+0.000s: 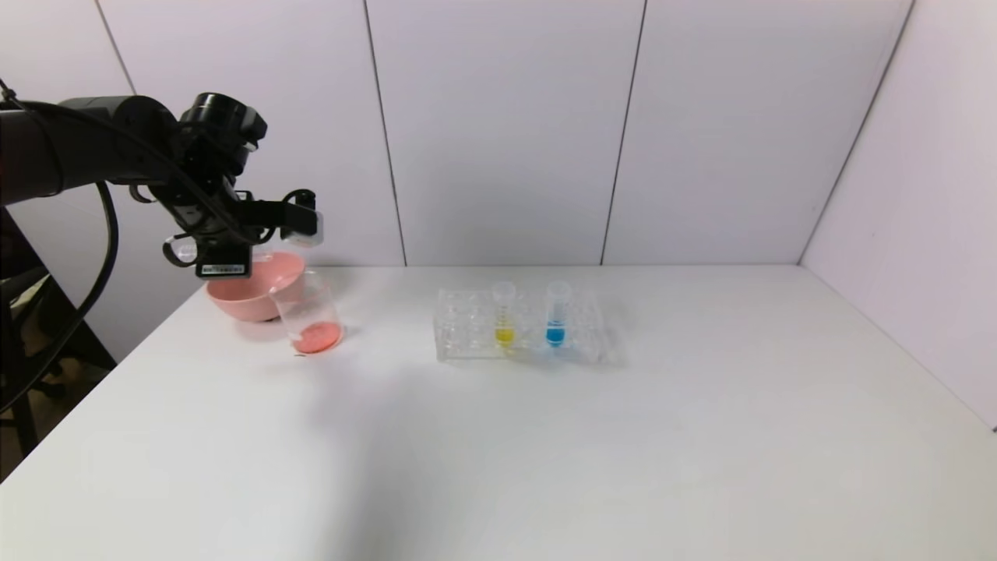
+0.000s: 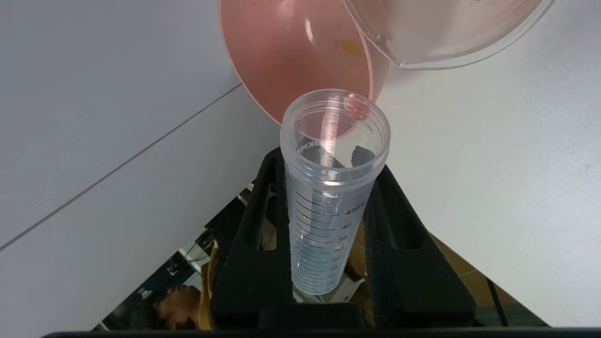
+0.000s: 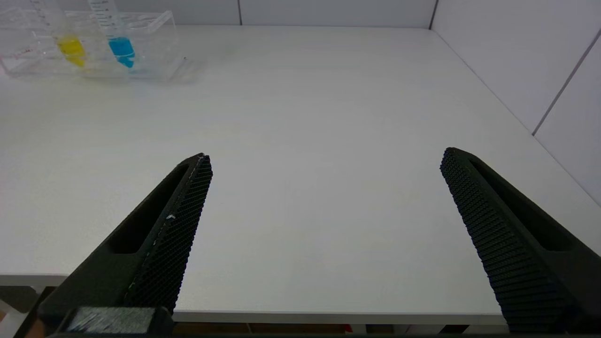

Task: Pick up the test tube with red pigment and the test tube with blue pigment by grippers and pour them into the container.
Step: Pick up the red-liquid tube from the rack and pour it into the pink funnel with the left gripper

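Note:
My left gripper is shut on the red-pigment test tube, held tipped on its side to the left of the container. In the left wrist view the tube sits between the fingers, looks emptied, and has a red drop at its rim. The container holds red liquid at its bottom. The blue-pigment test tube stands upright in the rack and shows in the right wrist view. My right gripper is open and empty over the table's near edge, out of the head view.
A pink bowl stands just behind the container, also in the left wrist view. A clear tube rack at mid-table holds a yellow-liquid tube beside the blue one. White walls enclose the table's back and right.

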